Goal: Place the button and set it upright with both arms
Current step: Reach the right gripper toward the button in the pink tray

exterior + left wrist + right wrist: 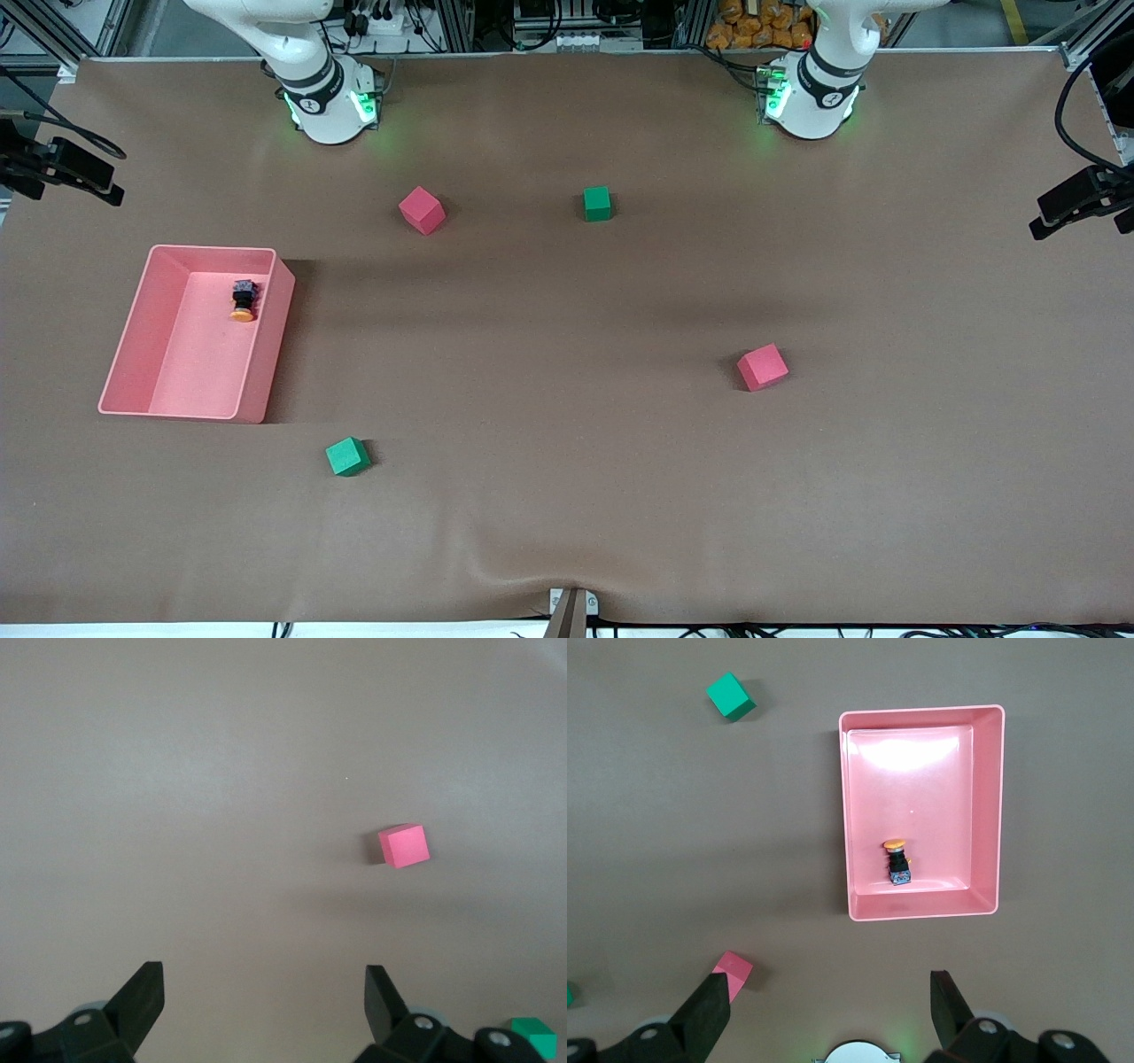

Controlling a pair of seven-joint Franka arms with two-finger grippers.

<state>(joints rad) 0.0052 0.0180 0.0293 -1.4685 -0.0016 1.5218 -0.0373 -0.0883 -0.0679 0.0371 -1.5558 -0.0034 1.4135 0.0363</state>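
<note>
The button [243, 299] lies on its side in a pink bin [266, 346] at the right arm's end of the table, its orange cap nearer the front camera than its black body. The right wrist view shows the button [897, 861] on the bin's floor, close to one short wall of the bin [988, 806]. My right gripper [830, 992] hangs open and empty high above the table. My left gripper [264, 988] also hangs open and empty, high over bare table. Both grippers show at the side edges of the front view; the arms' lower parts do too.
Two red cubes [422, 210] [762, 367] and two green cubes [597, 203] [346, 456] lie scattered on the brown table. A red cube [404, 845] and a green cube [533, 1036] show below the left gripper. The black grippers show at both sides of the front view.
</note>
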